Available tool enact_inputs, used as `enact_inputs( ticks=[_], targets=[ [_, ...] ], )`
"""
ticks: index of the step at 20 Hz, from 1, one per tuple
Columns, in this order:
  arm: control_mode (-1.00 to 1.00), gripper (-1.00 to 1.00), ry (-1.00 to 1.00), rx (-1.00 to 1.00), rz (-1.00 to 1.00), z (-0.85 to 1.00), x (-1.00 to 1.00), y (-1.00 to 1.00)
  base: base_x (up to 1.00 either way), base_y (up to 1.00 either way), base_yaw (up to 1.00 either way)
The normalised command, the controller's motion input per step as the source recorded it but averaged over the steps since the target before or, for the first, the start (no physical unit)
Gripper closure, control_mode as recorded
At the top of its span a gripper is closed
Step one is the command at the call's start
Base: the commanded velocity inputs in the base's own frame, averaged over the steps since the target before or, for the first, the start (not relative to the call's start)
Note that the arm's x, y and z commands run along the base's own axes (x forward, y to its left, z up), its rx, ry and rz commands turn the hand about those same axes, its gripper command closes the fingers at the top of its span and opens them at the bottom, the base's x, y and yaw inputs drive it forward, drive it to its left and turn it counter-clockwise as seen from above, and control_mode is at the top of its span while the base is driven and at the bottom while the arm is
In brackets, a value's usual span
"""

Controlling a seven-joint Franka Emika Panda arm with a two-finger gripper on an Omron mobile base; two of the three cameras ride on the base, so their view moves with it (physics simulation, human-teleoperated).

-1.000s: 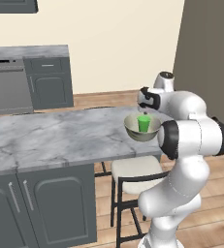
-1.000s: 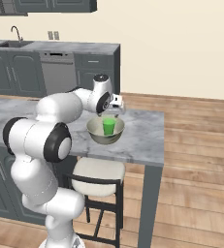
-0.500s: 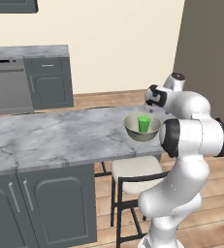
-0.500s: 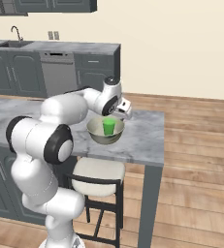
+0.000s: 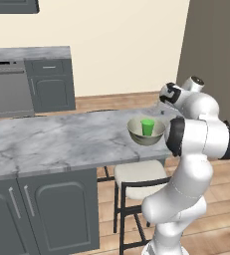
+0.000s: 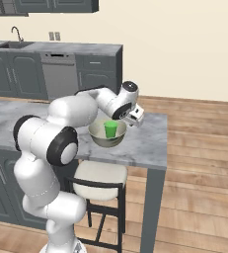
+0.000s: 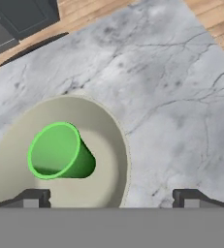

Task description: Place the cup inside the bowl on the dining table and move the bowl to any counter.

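Observation:
The green cup (image 5: 147, 127) (image 6: 110, 130) stands upright inside the metallic grey bowl (image 5: 136, 133) (image 6: 96, 137), near the right end of the marbled dining table (image 5: 61, 139) (image 6: 150, 141). My gripper (image 5: 163, 101) (image 6: 134, 120) hovers open just beyond the bowl's right rim, holding nothing. In the hand view the cup (image 7: 60, 152) sits in the bowl's cream inside (image 7: 106, 145) at lower left. My gripper (image 7: 111, 198) spans the bowl's rim and bare table (image 7: 171, 97), and its fingertips (image 7: 32, 197) stand wide apart.
A white-seated stool (image 5: 136, 174) (image 6: 98, 175) is tucked under the table below the bowl. The table's end edge lies close to the right of the bowl. A marbled counter (image 5: 32, 52) (image 6: 81, 47) on dark cabinets runs along the back wall, with a sink faucet (image 6: 17, 34).
My open gripper has swung right, away from above the bowl's middle to beyond its rim. Cup and bowl have stayed in place.

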Motion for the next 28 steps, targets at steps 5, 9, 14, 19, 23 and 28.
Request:
enact_inputs(
  ticks=[5,9,14,19,23,28],
  targets=[
    [-1.00,-1.00,0.00,0.20,0.00,-0.10,0.00,-0.22,0.00,0.00,0.00],
    [-1.00,-1.00,0.00,0.12,0.00,0.00,0.00,-0.07,0.00,0.00,0.00],
    [-1.00,-1.00,0.05,0.01,0.02,0.00,0.00,0.00,0.00,0.00,0.00],
    [-1.00,-1.00,0.09,0.00,0.00,-0.10,0.00,0.00,0.00,0.00,0.00],
    [-1.00,-1.00,0.02,0.00,0.02,-0.23,0.00,0.07,0.00,0.00,0.00],
    [-1.00,-1.00,0.00,0.00,0.04,-0.31,0.00,0.15,0.00,0.00,0.00]
  ],
)
